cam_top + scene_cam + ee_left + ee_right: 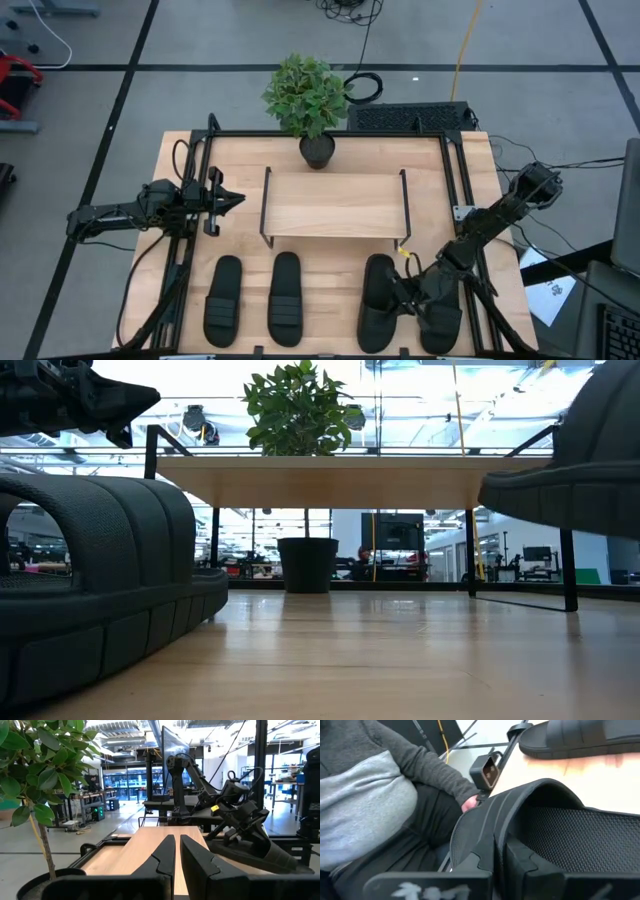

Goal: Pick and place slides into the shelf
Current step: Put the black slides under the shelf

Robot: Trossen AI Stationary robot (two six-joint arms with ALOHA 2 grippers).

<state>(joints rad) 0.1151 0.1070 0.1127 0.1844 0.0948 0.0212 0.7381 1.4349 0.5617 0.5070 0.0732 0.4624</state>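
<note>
Three black slides (285, 298) lie in a row along the table's near edge, in front of the empty shelf (334, 204). I see the right gripper (408, 298) raised on the right, fingers pinched shut on the ribbed strap of a fourth, lifted slide (545, 830); the strap is the easy handle for lifting, I judge. My left gripper (232, 200) hovers left of the shelf, fingers nearly together and empty, clear of the working path. A potted plant (308, 97) stands behind the shelf.
</note>
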